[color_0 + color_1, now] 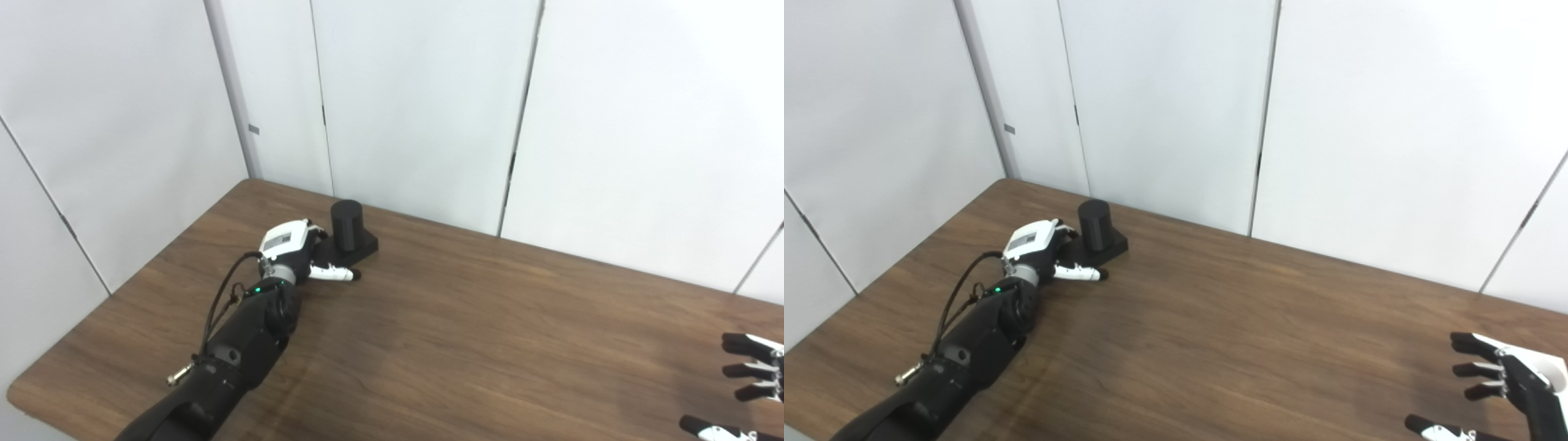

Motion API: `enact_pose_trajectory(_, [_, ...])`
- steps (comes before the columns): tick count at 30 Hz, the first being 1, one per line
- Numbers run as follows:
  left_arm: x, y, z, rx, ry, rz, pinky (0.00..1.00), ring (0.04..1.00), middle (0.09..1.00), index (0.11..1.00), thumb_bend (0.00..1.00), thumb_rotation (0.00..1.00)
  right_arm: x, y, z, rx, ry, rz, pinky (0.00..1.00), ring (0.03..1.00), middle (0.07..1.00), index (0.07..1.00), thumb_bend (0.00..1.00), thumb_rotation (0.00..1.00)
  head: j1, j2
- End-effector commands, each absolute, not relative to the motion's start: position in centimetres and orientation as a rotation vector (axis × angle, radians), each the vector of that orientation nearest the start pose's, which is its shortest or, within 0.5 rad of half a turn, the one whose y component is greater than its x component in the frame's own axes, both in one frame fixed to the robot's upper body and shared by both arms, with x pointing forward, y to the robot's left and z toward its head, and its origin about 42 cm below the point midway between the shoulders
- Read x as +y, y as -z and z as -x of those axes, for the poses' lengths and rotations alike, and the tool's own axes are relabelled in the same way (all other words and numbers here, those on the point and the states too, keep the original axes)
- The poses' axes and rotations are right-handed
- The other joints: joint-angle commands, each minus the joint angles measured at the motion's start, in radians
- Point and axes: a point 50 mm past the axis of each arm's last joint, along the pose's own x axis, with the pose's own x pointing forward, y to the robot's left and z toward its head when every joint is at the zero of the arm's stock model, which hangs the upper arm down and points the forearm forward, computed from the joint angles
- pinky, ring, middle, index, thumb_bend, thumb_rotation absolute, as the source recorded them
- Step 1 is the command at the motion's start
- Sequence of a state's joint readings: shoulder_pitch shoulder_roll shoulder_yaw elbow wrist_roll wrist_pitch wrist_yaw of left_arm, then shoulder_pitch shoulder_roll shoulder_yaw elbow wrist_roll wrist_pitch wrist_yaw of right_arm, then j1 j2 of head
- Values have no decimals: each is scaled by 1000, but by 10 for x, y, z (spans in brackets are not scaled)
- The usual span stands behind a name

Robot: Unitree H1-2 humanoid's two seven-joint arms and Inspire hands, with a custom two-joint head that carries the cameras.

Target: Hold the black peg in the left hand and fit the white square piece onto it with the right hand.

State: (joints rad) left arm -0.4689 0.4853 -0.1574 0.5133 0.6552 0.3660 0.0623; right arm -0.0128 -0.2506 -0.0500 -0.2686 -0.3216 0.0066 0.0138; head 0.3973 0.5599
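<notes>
The left hand (293, 248) lies at the black peg (347, 225) near the table's (465, 331) far left corner, fingers against its flat square base, thumb stretched along the near side; a firm grip cannot be confirmed. The peg stands upright. The right hand (1503, 383) hovers spread and empty over the near right edge

Count of items on desk (465, 343)
One black peg (347, 225) with square base, at 10 o'clock; two robot hands: left robot hand (294, 248) beside it, right robot hand (1507, 380) at 4 o'clock.
</notes>
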Motion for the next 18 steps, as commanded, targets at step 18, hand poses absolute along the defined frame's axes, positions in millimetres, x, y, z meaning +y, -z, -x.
enact_pose_trajectory(18, [383,-151,-433,251,-167,-1168,858,913,867,481,522,62,-291,-204,-281,-342,71,593,477,595,716,712,534,0,-7,8])
